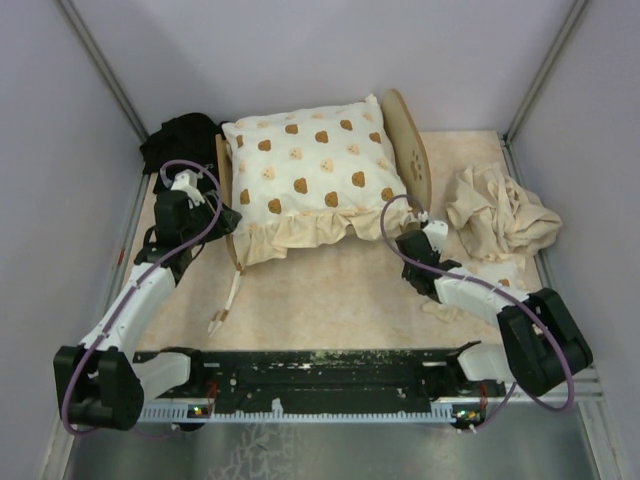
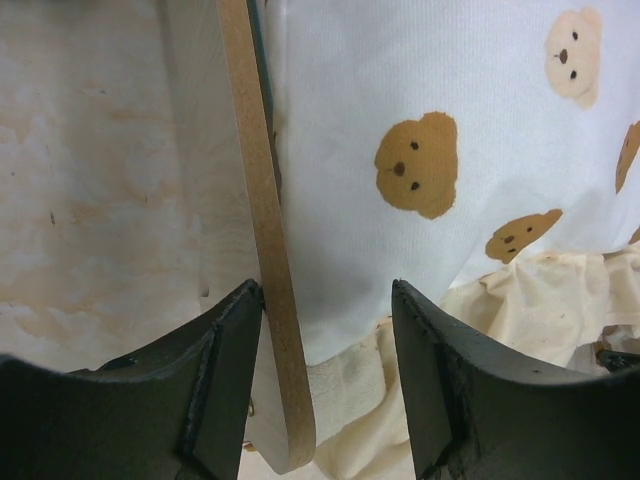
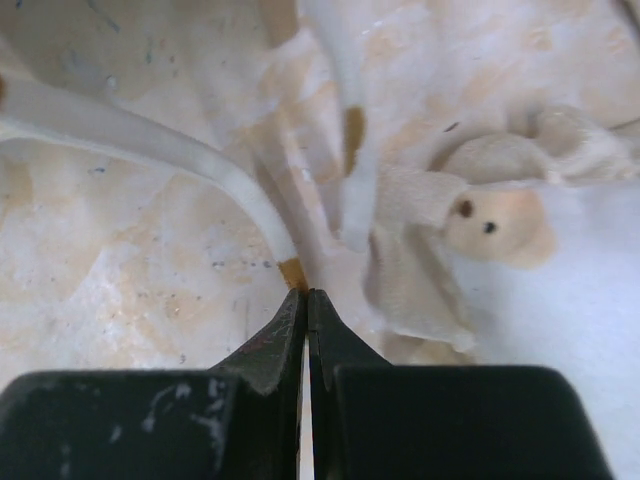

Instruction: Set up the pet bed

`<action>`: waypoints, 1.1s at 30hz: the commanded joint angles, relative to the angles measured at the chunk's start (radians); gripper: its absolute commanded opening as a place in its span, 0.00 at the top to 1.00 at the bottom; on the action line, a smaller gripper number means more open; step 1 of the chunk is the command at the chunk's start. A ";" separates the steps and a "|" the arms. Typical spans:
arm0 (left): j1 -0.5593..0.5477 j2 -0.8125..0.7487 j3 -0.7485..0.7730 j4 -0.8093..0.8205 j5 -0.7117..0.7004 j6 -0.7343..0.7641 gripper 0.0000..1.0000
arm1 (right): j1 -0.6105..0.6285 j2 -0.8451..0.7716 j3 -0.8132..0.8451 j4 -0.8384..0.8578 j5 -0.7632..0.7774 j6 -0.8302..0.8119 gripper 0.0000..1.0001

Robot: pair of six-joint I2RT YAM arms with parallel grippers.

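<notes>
Starting at the left end effector (image 2: 325,295): its fingers are spread, one on each side of the thin wooden end board (image 2: 260,200) of the pet bed (image 1: 410,168). The board stands close to one finger, and the other finger is apart from it, near the cushion (image 1: 315,165).

The right end effector (image 3: 305,295) is pressed together w/ the brown end of a pale strap between the fingertips.

Under both is a beige, marble-like worktop (image 1: 330,300), closed in by plain grey walls (image 1: 300,50) at the back & sides. A crumpled beige cloth (image 1: 500,215) lies at the right and a dark bundle (image 1: 180,135) at the back left.

The bed sits at the back centre, mostly covered by the cushion. Its long axis runs left to right across the worktop, w/ the rounded headboard (image 1: 400,125) at the right end, standing upright.

The left arm goes from its base forward, w/ the wrist at the bed's left end. The right arm reaches forward & inward, low over the worktop, to the cushion's near right corner.
</notes>
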 commanded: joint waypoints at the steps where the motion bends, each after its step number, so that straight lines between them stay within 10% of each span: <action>1: 0.006 0.003 0.016 0.010 0.023 -0.001 0.40 | -0.021 -0.049 0.008 -0.033 0.118 0.042 1.00; 30: 0.007 -0.017 0.036 -0.028 -0.043 0.023 0.40 | -0.077 -0.289 -0.126 0.012 0.152 0.128 1.00; 33: 0.007 -0.033 0.055 -0.038 -0.024 0.044 0.41 | -0.077 -0.295 -0.071 0.004 0.061 0.007 0.81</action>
